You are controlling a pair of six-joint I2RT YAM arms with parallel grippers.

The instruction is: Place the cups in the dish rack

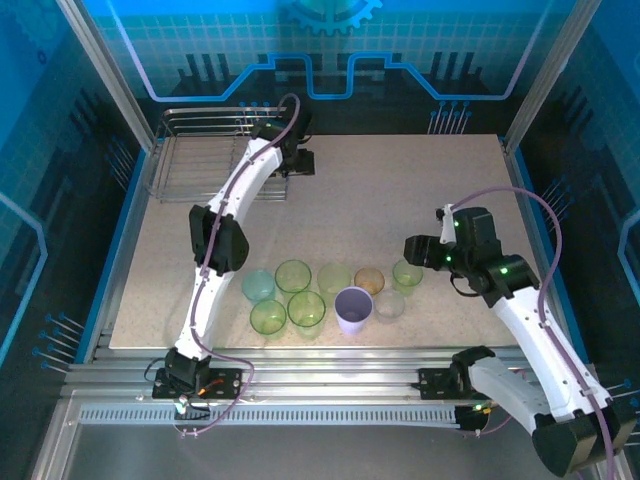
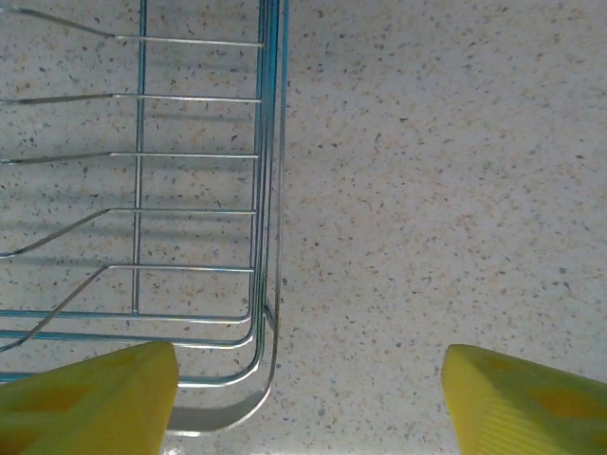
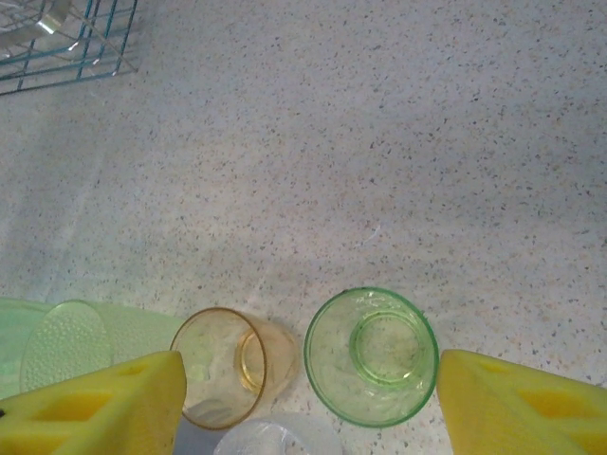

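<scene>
Top external: silvery wire dish rack (image 1: 200, 160) unloaded; nine translucent plastic cups (image 1: 306, 309) on counter (image 1: 400, 180); left pincer (image 1: 298, 160), right pincer (image 1: 415, 250) open, empty.

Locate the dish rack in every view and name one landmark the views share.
Top external: the dish rack sits at the far left corner of the table.
Left wrist: it takes up the left half, with its rounded corner near the bottom.
Right wrist: it is in the top left corner.
Shared landmark: the speckled tabletop.
</scene>
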